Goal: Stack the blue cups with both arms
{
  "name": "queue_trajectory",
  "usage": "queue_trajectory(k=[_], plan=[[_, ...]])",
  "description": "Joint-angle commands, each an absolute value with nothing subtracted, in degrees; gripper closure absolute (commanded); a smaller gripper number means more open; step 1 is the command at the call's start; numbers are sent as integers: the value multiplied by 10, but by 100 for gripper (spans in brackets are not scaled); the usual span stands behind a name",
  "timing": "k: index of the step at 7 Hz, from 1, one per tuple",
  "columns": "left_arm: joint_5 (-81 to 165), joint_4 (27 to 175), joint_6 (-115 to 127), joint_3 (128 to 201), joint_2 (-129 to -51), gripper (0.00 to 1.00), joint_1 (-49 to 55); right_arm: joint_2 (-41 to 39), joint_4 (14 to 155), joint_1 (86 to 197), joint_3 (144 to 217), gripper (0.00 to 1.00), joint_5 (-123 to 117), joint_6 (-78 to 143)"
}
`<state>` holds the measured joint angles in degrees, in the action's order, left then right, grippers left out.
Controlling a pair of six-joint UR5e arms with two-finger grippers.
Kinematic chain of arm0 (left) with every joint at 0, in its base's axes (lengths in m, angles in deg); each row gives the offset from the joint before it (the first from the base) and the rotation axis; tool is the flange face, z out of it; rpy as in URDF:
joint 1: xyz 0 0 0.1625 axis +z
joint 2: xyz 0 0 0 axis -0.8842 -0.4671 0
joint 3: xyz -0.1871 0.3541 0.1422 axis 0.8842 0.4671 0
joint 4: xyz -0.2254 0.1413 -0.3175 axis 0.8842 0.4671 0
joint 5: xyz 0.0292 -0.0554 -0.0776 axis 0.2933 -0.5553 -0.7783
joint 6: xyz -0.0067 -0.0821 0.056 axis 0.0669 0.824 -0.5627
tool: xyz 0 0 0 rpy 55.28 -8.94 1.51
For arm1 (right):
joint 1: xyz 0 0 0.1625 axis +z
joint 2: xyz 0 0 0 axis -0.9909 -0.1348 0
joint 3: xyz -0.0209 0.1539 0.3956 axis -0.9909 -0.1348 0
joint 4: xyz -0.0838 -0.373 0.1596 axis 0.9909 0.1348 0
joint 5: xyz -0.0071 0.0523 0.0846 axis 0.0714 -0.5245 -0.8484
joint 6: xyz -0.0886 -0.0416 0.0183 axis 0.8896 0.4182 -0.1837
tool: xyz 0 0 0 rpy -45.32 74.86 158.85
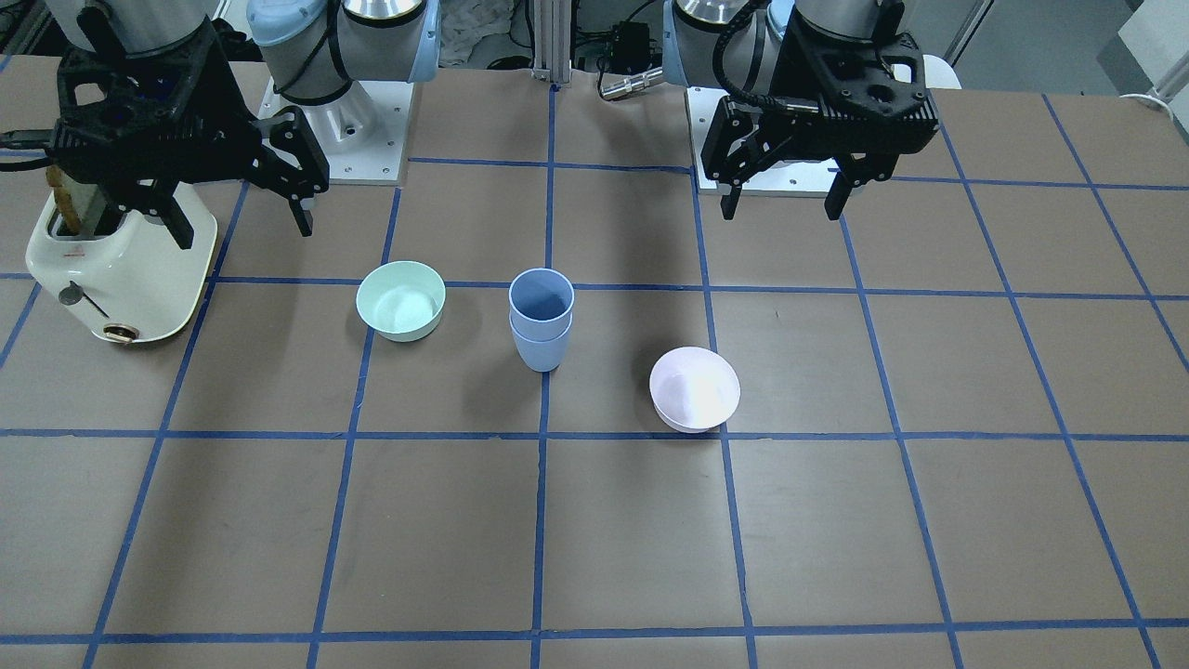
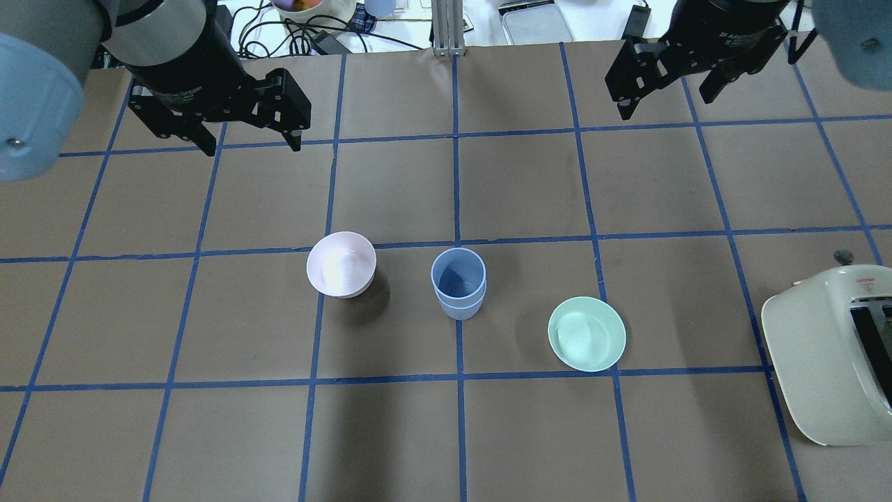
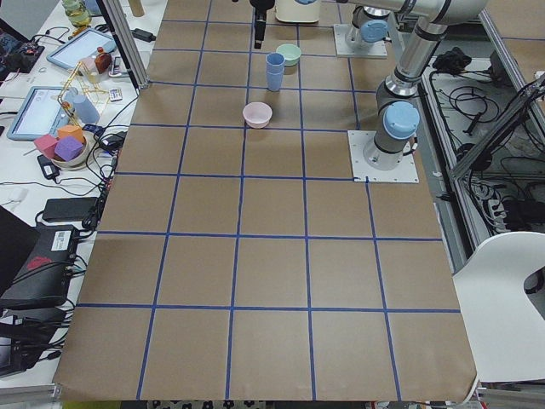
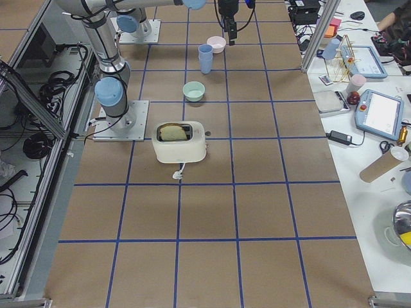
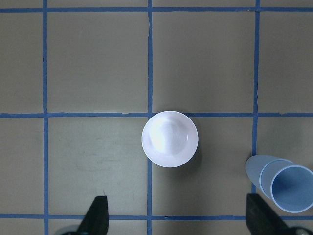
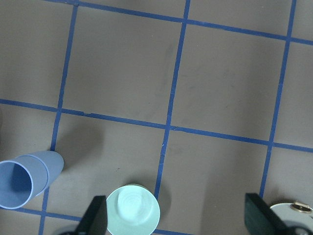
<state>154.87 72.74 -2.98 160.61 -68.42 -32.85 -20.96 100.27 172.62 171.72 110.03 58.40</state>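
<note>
The two blue cups stand nested one inside the other, upright, at the middle of the table, on a blue tape line. They also show in the overhead view, the left wrist view and the right wrist view. My left gripper is open and empty, raised well above the table near the pale pink bowl, apart from the cups; the front view shows it too. My right gripper is open and empty, raised high on the other side, also visible in the front view.
A mint-green bowl sits beside the cups on my right side. A cream toaster with bread in it stands on the table to my right. The pink bowl lies below my left wrist camera.
</note>
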Motion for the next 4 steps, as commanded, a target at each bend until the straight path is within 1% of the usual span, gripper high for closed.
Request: queue_trajectory(k=[1,4], plan=[[1549,727,-30,1606,-684,0,-329,-207,1001,1723,1716,0,1106,584],[1549,728,-30,1606,-684,0,-329,-210,994,1724,1716,0,1100,559]])
